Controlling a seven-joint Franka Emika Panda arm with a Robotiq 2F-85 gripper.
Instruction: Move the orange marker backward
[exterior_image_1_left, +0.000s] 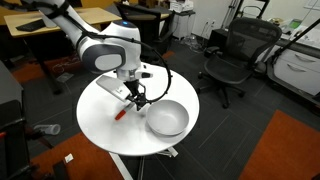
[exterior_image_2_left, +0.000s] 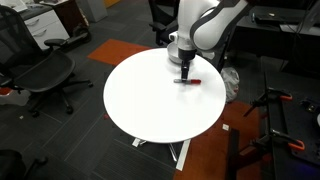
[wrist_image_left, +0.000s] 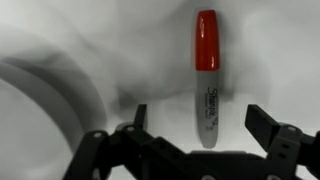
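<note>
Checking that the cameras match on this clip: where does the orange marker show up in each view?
In an exterior view: the orange marker lies left of centre, on the white round table, left of the grey bowl.
In an exterior view: right of centre, near the table's far edge.
Wrist view: upper centre, red cap up, between the open fingers.
Shared landmark: the gripper directly over it.

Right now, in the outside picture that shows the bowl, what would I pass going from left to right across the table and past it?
First the orange marker → grey bowl → black office chair. The gripper overlaps the marker, so I skip it.
</note>
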